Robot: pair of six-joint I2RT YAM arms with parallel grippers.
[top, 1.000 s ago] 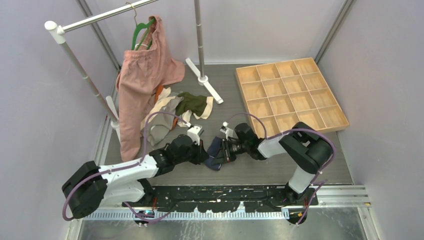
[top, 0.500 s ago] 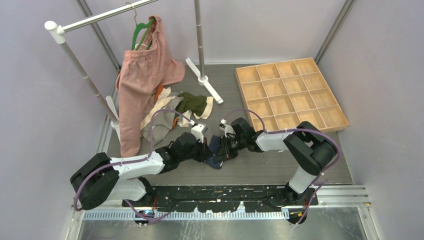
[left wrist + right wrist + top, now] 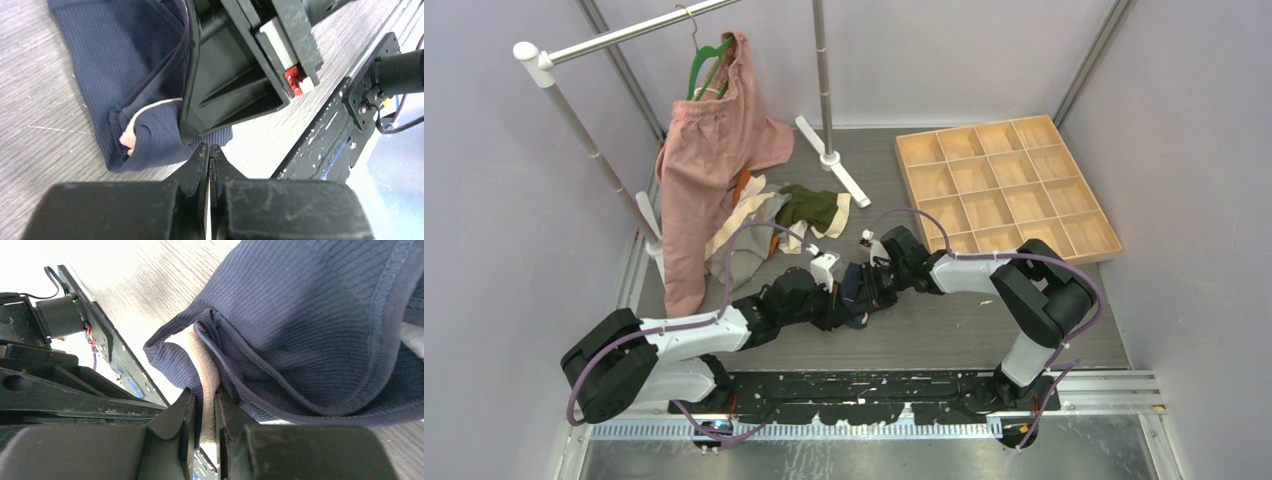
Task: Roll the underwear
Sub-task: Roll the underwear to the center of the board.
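Navy underwear (image 3: 856, 290) with a cream waistband lies bunched on the grey table between my two grippers. In the right wrist view my right gripper (image 3: 202, 405) is shut on its cream waistband (image 3: 207, 382) and navy fabric (image 3: 320, 315). In the left wrist view my left gripper (image 3: 209, 156) is shut with nothing between the fingers, its tips just short of the navy underwear's folded edge (image 3: 150, 135), beside the right gripper's body (image 3: 240, 75). In the top view my left gripper (image 3: 836, 305) and right gripper (image 3: 876, 290) meet at the garment. More underwear, olive green (image 3: 809, 207) and grey (image 3: 742, 262), lies in a pile behind.
A large pink garment (image 3: 709, 165) hangs on a green hanger (image 3: 707, 57) from a white rack (image 3: 559, 95) at the back left. The rack's foot (image 3: 836, 165) stands mid-table. A wooden compartment tray (image 3: 1004, 190) sits at the back right. The arm bases' black rail (image 3: 864, 395) runs along the near edge.
The right gripper has moved a little away from the near edge, carrying the navy underwear with it. The left gripper has closed in on the right one.
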